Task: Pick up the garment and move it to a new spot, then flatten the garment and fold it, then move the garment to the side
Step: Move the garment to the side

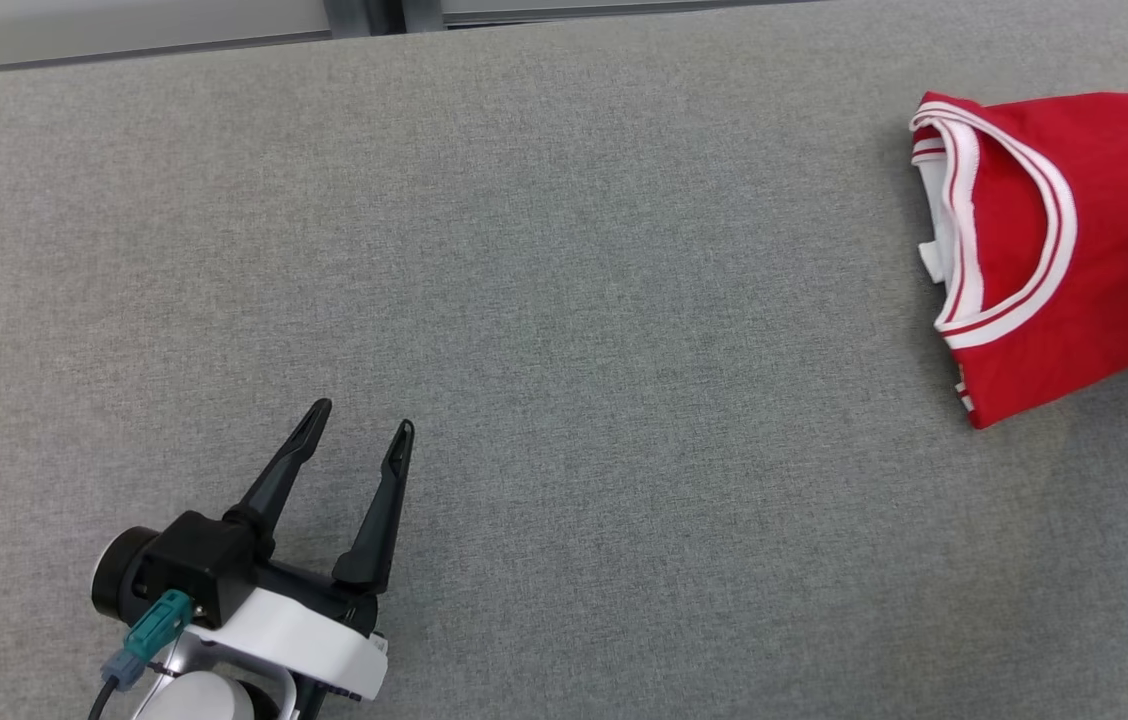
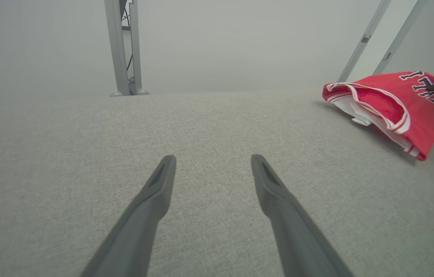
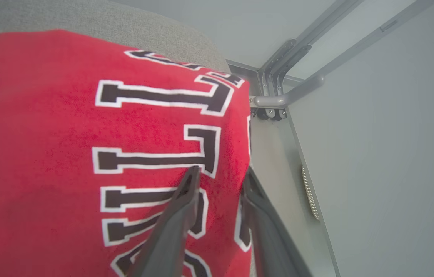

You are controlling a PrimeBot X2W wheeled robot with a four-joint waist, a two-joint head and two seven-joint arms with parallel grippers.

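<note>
The garment's (image 3: pixel 67 115) edge apparently inside right gripper (image 3: pixel 221 171).

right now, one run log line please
jersey: folded, far right of table | left gripper: open, empty | right gripper: jaws slightly apart at jersey edge, grip unclear

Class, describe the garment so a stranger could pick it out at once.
Find the wide grey fabric-covered table. Look to its right side as the robot faces it, where the folded garment lies. It alone is bright red, with white-striped neck trim and black letters.
</note>
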